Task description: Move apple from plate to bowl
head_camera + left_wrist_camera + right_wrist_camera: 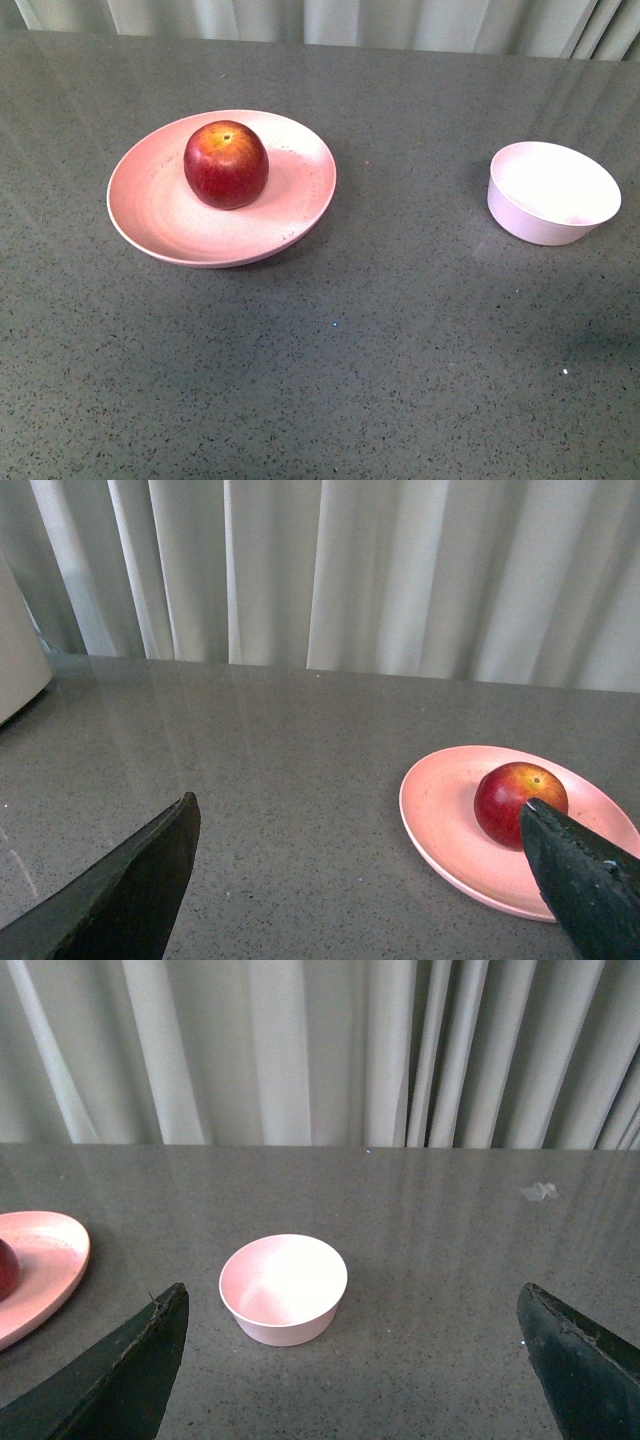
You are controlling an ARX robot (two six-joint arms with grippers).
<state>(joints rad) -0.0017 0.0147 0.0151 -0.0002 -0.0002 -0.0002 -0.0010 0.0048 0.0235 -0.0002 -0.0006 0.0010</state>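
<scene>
The dark-red apple [226,164] sits upright on the wide pale-pink plate [160,215] at the left of the grey table. The small pale bowl [552,192] stands empty at the right. Neither arm shows in the front view. In the left wrist view my left gripper [360,825] is open and empty, well short of the plate [440,815]; one finger [585,880] overlaps the apple [510,798]. In the right wrist view my right gripper [350,1310] is open and empty, with the bowl [283,1288] ahead between its fingers and the plate's edge [45,1255] at the side.
Pale curtains [320,20] hang behind the table's far edge. A pale rounded object [15,650] stands at the side in the left wrist view. A small scrap [538,1191] lies on the table far behind the bowl.
</scene>
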